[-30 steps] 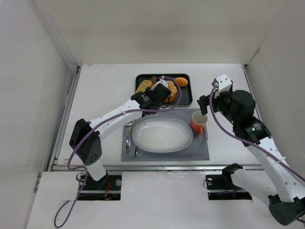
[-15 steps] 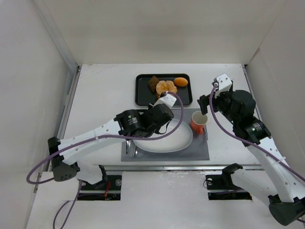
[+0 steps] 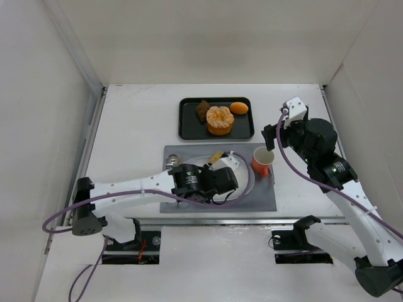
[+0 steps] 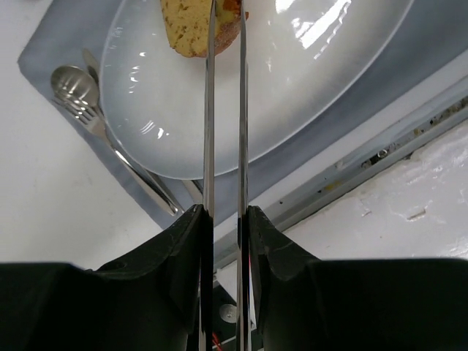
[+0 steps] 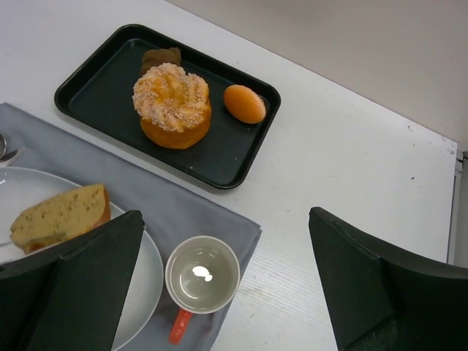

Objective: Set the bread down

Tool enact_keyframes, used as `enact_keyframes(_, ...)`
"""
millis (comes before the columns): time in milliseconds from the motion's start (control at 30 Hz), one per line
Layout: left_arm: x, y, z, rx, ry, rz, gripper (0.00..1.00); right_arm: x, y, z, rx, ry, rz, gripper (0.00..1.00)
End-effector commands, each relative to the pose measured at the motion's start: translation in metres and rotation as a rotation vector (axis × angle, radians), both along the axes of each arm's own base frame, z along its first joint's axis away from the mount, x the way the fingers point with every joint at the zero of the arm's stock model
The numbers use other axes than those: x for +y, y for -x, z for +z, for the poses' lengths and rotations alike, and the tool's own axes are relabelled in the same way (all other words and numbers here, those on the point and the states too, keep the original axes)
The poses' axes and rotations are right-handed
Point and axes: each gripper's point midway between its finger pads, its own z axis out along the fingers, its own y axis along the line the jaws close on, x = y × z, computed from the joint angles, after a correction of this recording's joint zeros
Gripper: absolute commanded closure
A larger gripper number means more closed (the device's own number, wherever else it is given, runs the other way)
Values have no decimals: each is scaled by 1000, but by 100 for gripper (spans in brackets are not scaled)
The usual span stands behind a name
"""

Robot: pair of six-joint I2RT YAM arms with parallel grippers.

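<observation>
Golden-tan bread (image 4: pixel 191 25) sat pinched edge-on in the left hand (image 4: pixel 226 7), over the white plate (image 4: pixel 292 88), apparently for a release. The right hand (image 5: pixel 225 219) hung spread and empty beside the cup (image 5: pixel 202 276), clear of the plate.

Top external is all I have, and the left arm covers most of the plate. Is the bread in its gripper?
Observer: Yes. The left wrist view shows the left gripper nearly closed, with the bread pinched at its tips over the plate.
Operator: Touching the plate?
Observer: Can't tell. The right wrist view shows the slice over the plate, close to the rim on the side of the tray.
Operator: Right gripper?
Observer: Its own camera shows the right gripper wide open with nothing between its fingers, above the cup.
</observation>
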Motion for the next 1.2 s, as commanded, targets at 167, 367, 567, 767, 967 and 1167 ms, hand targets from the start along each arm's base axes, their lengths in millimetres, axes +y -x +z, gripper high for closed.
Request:
enact_keyframes(167,-17,25,-28,34,-92,-46,97,-3,-5,23,-74,-25,-24,0)
enact_keyframes(367,-25,26,-25,38,-48,-51,83,-3,-5,23,-74,-25,-24,0)
enact_keyframes(567,-26,30,-24,41,-26,-45,68,-3,-5,23,-74,-25,-24,0)
enact_keyframes(767,-22,31,-24,34,-32,-43,57,-3,-6,19,-66,-22,-24,0)
enact_keyframes(967,-21,34,-19,30,-5,-22,59,-3,-6,19,-66,-22,-24,0)
enact_keyframes(1167,-23,39,12,9,63,-8,62,-3,-6,19,-66,-22,-24,0)
